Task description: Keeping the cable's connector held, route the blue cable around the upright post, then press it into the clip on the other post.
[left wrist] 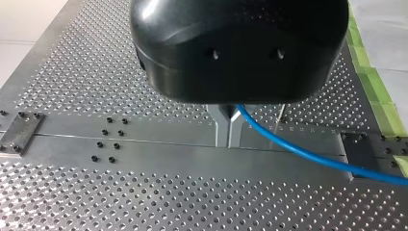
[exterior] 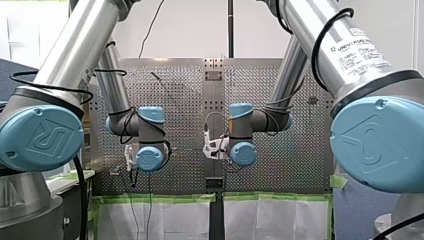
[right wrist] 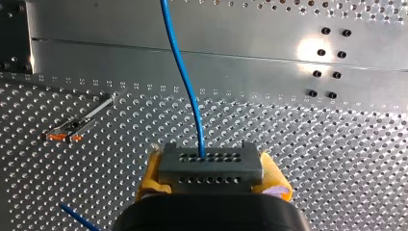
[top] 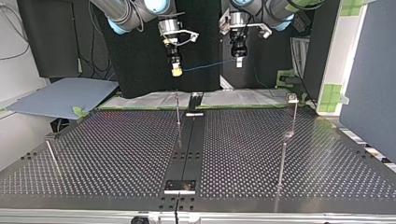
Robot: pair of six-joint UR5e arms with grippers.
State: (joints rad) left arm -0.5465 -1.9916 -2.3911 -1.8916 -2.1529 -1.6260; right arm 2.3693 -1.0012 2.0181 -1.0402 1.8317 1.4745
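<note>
The grey connector [right wrist: 210, 161] is clamped in my right hand [right wrist: 211, 180], with the yellow pads [right wrist: 153, 175] pressing on either side of it. The blue cable [right wrist: 184, 82] leaves the connector's face and runs straight ahead of the hand, above the perforated surface [right wrist: 337, 159]. The metal fingers [left wrist: 220, 126] of my left hand [left wrist: 228, 140] are together, pinching the cable, which comes out beside them and runs off to one side over the central plate [left wrist: 144, 144].

In the top view both hands hang in the upper middle of the frame, well above the surface, with the cable stretched nearly level between them. Below them, at centre, stands the thin upright post [top: 178, 114]. The second post [top: 290, 121], with a small clip [top: 293, 98] at its top, stands at the right of the frame. The cable does not touch the centre post.
</note>
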